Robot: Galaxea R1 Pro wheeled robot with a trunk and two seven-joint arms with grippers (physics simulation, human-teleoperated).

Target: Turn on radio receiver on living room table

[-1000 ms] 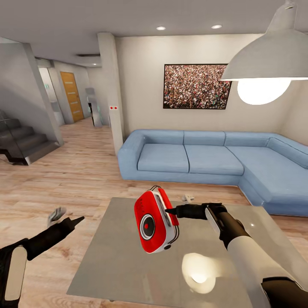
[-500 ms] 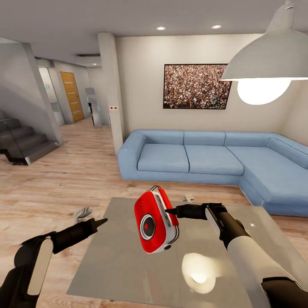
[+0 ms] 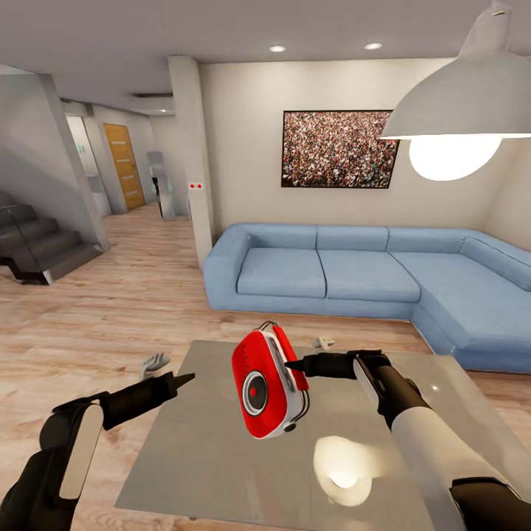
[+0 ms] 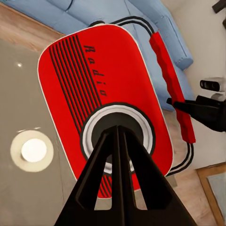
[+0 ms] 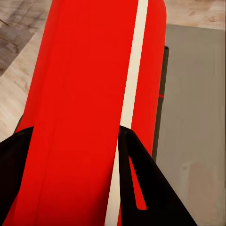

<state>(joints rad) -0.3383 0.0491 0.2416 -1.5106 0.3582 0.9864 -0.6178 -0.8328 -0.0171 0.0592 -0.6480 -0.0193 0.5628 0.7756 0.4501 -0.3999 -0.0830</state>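
R gripper is clamping the radio receiver upright above the table (near the middle). L gripper, fingers together, is pointing at its dial from the left, not touching.

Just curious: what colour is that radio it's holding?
Glossy red radio with black stripes and a white-ringed dial; clearest from the left wrist.

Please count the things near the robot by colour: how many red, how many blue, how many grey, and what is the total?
Red: 1, the radio, held above the table by the right gripper.
Blue: 1, the sofa.
Grey: 1, the table.
Total: 3.
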